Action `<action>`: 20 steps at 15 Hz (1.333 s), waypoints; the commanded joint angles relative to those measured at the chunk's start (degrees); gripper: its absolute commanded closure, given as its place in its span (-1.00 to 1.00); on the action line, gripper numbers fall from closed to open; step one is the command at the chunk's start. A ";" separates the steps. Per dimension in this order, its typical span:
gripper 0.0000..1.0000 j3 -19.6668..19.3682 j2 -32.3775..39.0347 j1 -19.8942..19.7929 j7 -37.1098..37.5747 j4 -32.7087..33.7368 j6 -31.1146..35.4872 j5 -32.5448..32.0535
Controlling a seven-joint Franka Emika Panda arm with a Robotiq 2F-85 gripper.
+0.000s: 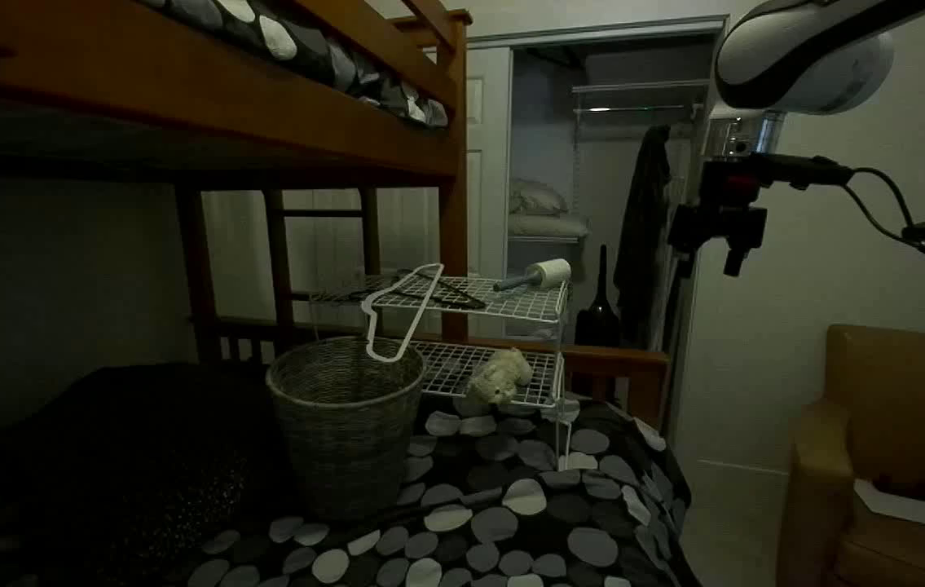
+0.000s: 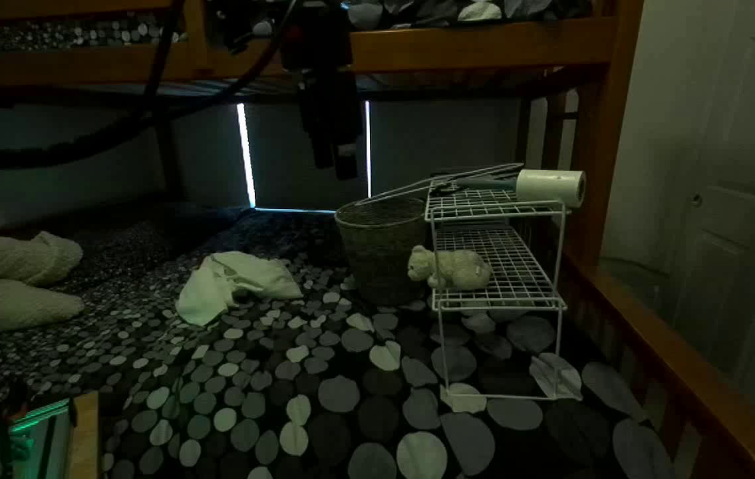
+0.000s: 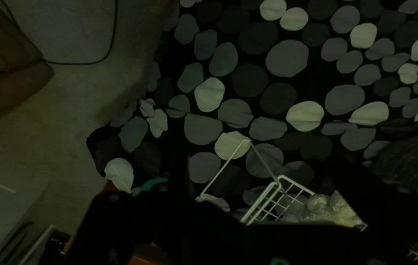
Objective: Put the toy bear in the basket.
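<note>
Cream bear (image 2: pixel 462 267) below, apart from tool (image 1: pixel 709 261)

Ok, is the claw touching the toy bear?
Apart. An exterior view shows it plainly: the claw hangs high and off to one side, with a wide gap between it and the toy bear on the white rack.

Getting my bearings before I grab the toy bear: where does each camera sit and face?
In an exterior view: seemingly above the bed, looking along it toward the closet; the arm and end effector hang upper right.
In an exterior view: seemingly beside the bed, looking across it toward a bright-edged dark panel; end effector at top.
Wrist view: at the arm's end, looking down at bed, rack and toy bear; dark end effector parts along the bottom.
Both exterior views share toy bear, basket and rack.
</note>
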 commanded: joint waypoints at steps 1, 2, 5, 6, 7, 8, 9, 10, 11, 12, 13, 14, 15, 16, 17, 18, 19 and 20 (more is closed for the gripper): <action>-1.00 0.04 0.05 -0.07 -0.05 0.12 -0.11 0.04; -1.00 0.04 0.05 -0.07 -0.05 0.12 -0.11 0.04; -1.00 0.03 0.05 -0.08 -0.05 0.12 -0.11 0.04; -1.00 0.02 0.05 -0.08 -0.05 0.12 -0.11 0.04; -1.00 0.02 0.05 -0.08 -0.05 0.12 -0.11 0.04; -1.00 0.02 0.05 -0.08 -0.05 0.12 -0.11 0.04; -1.00 0.02 0.05 -0.08 -0.05 0.12 -0.11 0.04; -1.00 0.02 0.05 -0.08 -0.05 0.12 -0.11 0.04; -1.00 0.02 0.05 -0.08 -0.05 0.12 -0.11 0.04; -1.00 0.02 0.05 -0.08 -0.05 0.12 -0.11 0.04; -1.00 0.02 0.05 -0.08 -0.05 0.12 -0.11 0.04; -1.00 0.02 0.05 -0.08 -0.05 0.12 -0.11 0.04; -1.00 1.01 0.79 0.03 2.09 0.20 1.62 0.19; -1.00 1.64 1.97 0.46 4.57 0.47 3.35 2.01; -1.00 2.47 2.89 1.03 7.09 0.40 5.94 4.07; -1.00 3.79 3.92 0.83 11.11 0.17 9.37 4.87; -1.00 4.58 5.13 1.10 13.60 0.33 11.57 6.09; -1.00 5.74 6.47 1.08 16.76 0.22 14.62 6.55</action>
